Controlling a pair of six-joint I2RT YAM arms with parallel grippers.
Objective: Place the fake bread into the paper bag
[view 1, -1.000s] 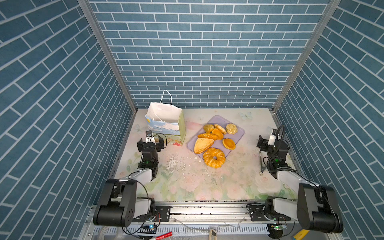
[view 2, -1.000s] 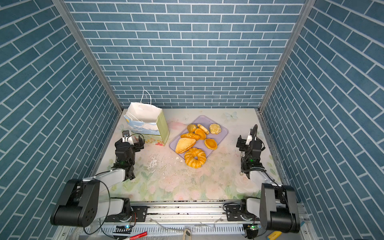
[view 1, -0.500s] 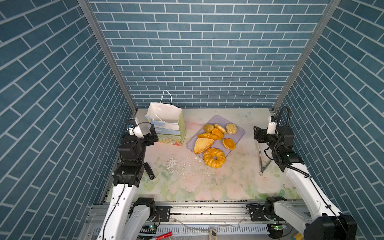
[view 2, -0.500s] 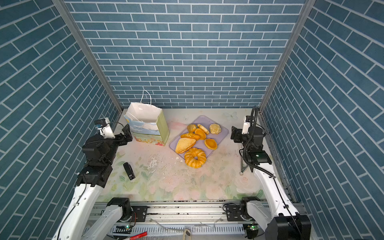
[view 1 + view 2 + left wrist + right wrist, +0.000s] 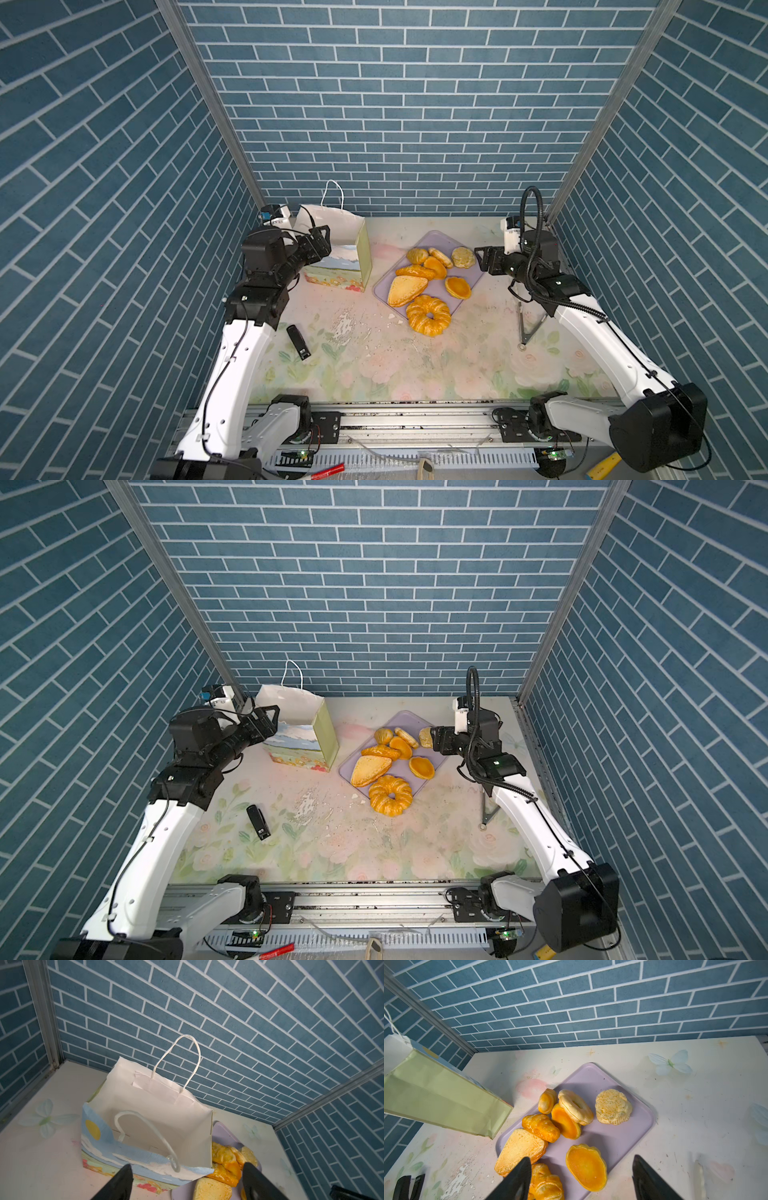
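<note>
Ahead of left gripper [image 5: 327,241], in both top views: found paper bag [image 5: 345,270] upright, mouth upward, judged so stood to take pieces dropped from above. Found jaws parted with nothing between, tips near the bag's closest rim; cannot tell whether touching. Judged positioned to steady or spread the mouth. Just ahead of right gripper [image 5: 480,259]: found fake bread [image 5: 428,315] gathered on lavender tray [image 5: 434,240], none seen in the bag; judged grouped there for short reach. Found jaws parted and empty, pale bun [image 5: 463,257] closest to the tips.

Beyond the fingertips [image 5: 122,1182], left wrist view: found paper bag [image 5: 155,1105] interior white and bare as far as visible, one cord handle [image 5: 145,1124] drooped across the mouth, judged liable to snag a dropped piece. Confirmed wide gap, nothing gripped. Noted fake bread [image 5: 224,1155] off to one finger's side, past the bag's corner.

Below and between the fingers [image 5: 519,1178], right wrist view: found flat round bun [image 5: 586,1167] within the gap, toast slice [image 5: 519,1147] just beyond one finger. Confirmed jaws wide, holding nothing, clear of every piece so far as visible. Judged first pick not yet made, flat round bun the likely target
</note>
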